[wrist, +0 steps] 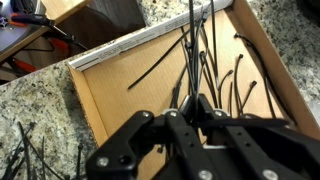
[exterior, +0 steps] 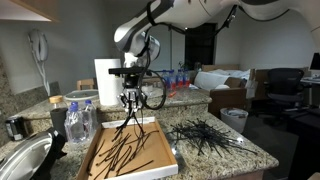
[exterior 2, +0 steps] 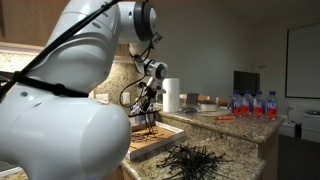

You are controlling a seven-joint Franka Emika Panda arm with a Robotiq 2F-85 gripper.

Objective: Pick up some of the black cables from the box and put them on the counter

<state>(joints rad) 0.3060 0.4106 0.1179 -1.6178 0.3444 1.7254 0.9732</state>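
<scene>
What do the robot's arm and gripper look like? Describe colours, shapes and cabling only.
The arm is glossy white, built of rounded, bulbous segments with dark bands at the joints. A dark cable runs along its outside. The gripper is black, with jointed linkage fingers showing round pivots.

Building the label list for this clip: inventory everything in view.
Shallow brown cardboard box: one, brown, on counter below gripper.
Loose black cables: many, black, inside box.
Pile of black cables: one, black, on counter beside box.
Speckled granite counter: one, grey-tan, under all.
White paper towel roll: one, white, behind box.
Blue-capped clear bottles: several, far counter.
Robotiq gripper: one, black, above box, shut on a bundle of black cables.
White Panda arm: one, white.
</scene>
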